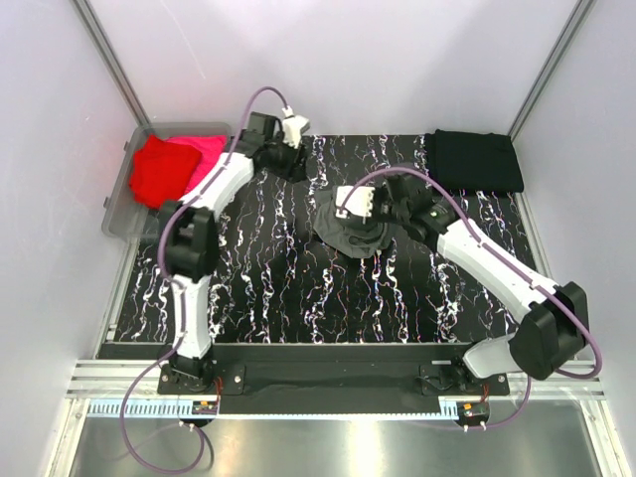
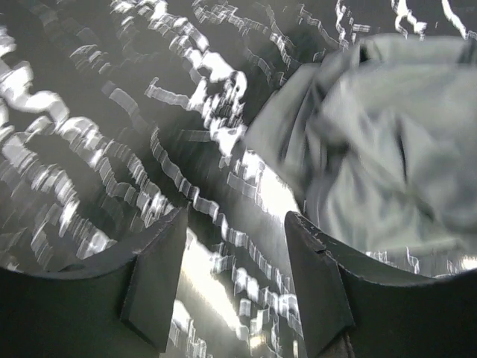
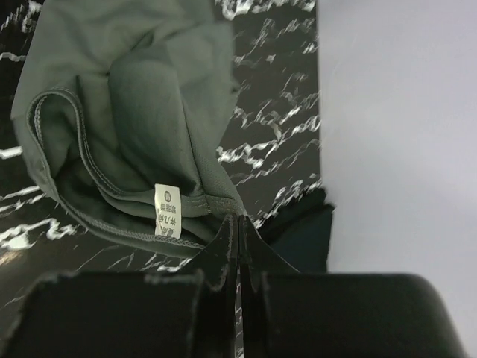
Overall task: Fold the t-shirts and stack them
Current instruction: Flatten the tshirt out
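Crumpled dark grey t-shirt, white label at hem, in right pincer's pinch; left pincer spread.

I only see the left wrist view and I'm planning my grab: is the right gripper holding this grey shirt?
Observer: It looks so. The right gripper is shut, and the hem of the dark grey t-shirt meets its tips.
Operator: Is any shirt finished?
Observer: A black t-shirt lies folded at the far right corner of the table.
Operator: And the rest?
Observer: A red t-shirt and a pink t-shirt sit in a clear bin at the far left.
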Motion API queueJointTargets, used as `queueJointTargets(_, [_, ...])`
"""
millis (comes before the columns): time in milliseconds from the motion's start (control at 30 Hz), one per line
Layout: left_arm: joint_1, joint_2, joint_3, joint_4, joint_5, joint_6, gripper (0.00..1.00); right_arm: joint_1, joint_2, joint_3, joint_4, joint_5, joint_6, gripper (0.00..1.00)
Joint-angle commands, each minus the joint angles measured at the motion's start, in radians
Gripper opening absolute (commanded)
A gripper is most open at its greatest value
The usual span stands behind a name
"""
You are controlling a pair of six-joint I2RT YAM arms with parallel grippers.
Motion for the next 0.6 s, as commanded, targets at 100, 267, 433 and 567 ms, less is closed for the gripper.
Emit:
queueJointTargets(100, [-0.057,0.251,0.260,-0.027,0.125,0.011,0.61,-0.024,-0.118,-0.029,0.015,0.082,0.075,0.00])
queueJointTargets(267, [-0.093,0.380,0.352,-0.029,0.117,0.011,0.58,-0.025,-0.144,-0.038,-0.015,0.105,0.097,0.00])
queueJointTargets(433, [-0.113,0.409,0.332,-0.032,0.086,0.037,0.52,-0.025,-0.155,-0.037,-0.032,0.120,0.123,0.00])
queueJointTargets(567, [-0.113,0.418,0.329,-0.038,0.080,0.025,0.43,-0.024,-0.150,-0.038,-0.037,0.120,0.135,0.00])
